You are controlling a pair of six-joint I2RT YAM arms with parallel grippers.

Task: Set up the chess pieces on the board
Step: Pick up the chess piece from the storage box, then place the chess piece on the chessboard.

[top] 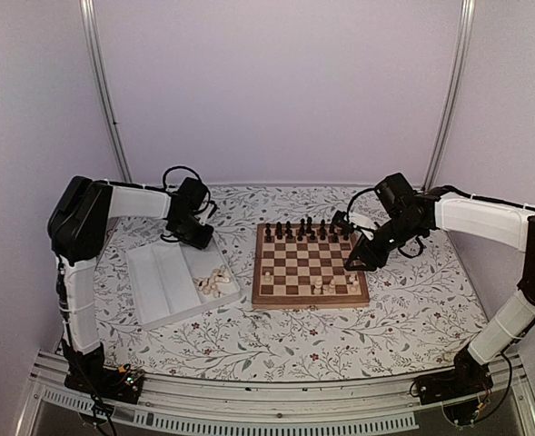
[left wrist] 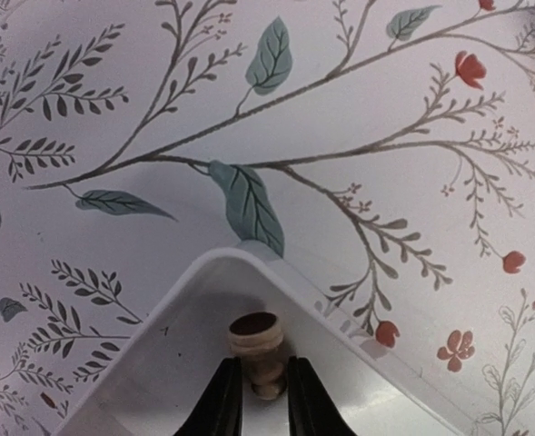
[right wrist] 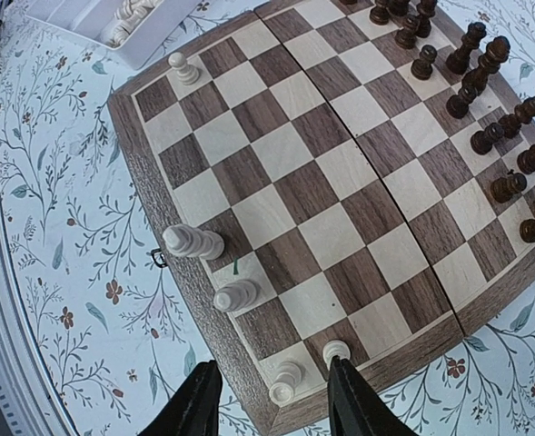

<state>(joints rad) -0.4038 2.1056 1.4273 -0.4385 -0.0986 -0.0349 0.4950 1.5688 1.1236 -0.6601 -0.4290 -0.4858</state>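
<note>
In the left wrist view a pale chess piece [left wrist: 258, 350] lies inside the corner of the white tray [left wrist: 240, 254], and my left gripper [left wrist: 260, 400] is shut on its stem. More pale chess pieces [top: 214, 283] are heaped in the tray's near-right part. The board [right wrist: 340, 182] carries a pale rook [right wrist: 285, 381] on its corner square, with a pawn [right wrist: 336, 351], a bishop [right wrist: 235, 295], a tall piece [right wrist: 193, 242] and a far pawn [right wrist: 183, 68]. My right gripper [right wrist: 272, 400] hangs open over that corner, the rook between its fingers and untouched.
Dark chessmen [right wrist: 485, 64] fill the board's far rows. The white tray [top: 158, 282] lies left of the board [top: 308, 263] on the flowered cloth. The left gripper [top: 194, 238] is at the tray's far corner, and the right gripper [top: 356, 263] is at the board's right edge.
</note>
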